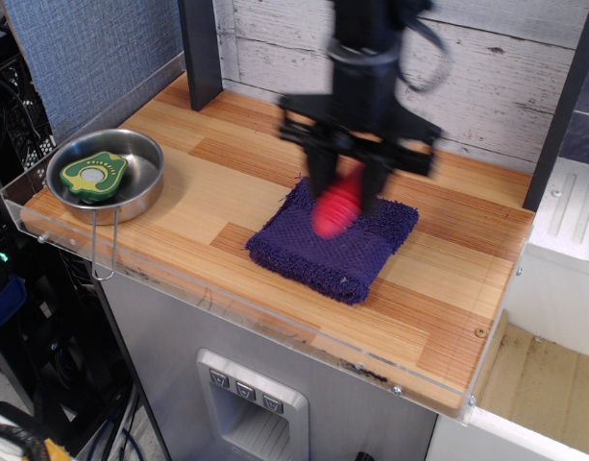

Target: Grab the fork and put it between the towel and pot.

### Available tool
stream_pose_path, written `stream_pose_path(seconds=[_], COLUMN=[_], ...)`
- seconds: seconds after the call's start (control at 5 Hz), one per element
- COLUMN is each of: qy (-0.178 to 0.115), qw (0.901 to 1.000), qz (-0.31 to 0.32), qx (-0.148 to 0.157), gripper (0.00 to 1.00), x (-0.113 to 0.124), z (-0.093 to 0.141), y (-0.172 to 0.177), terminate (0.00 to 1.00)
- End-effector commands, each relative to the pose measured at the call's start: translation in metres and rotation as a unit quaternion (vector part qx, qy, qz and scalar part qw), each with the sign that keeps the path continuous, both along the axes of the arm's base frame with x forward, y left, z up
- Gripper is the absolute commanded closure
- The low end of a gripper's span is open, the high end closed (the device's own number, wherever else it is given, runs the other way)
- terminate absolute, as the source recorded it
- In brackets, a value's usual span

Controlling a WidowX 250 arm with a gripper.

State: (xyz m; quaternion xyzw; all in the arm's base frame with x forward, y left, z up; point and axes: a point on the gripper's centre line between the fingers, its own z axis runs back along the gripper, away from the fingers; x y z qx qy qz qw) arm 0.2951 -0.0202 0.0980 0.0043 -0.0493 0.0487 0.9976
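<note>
My gripper [347,187] is shut on the fork [337,205]; only its ribbed red handle shows, hanging down between the fingers, and the metal head is hidden. The gripper is blurred and holds the fork in the air above the dark purple-blue towel [328,245], which lies flat at the middle of the wooden counter. The shallow steel pot [140,187] stands at the far left with its thin wire handle [104,245] hanging over the front edge.
A green-yellow avocado-shaped toy [95,175] lies inside the pot. A dark post [200,53] stands at the back left. A clear plastic rim [275,322] runs along the counter's front edge. Bare wood [212,187] lies between the pot and the towel.
</note>
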Motion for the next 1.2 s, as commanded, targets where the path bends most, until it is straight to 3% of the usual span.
stream_pose_path(seconds=[0.0,0.4,1.0], qy=[0.033,0.065,0.094], qw=[0.9985,0.9963,0.9916], qz=[0.039,0.004,-0.012], qx=[0.019,0.055,0.089], gripper=[1.0,1.0,1.0], x=[0.037,0.074,0.077], z=[-0.02,-0.044,-0.051], y=[0.077,0.111,0.147], terminate=[0.0,0.0,0.0])
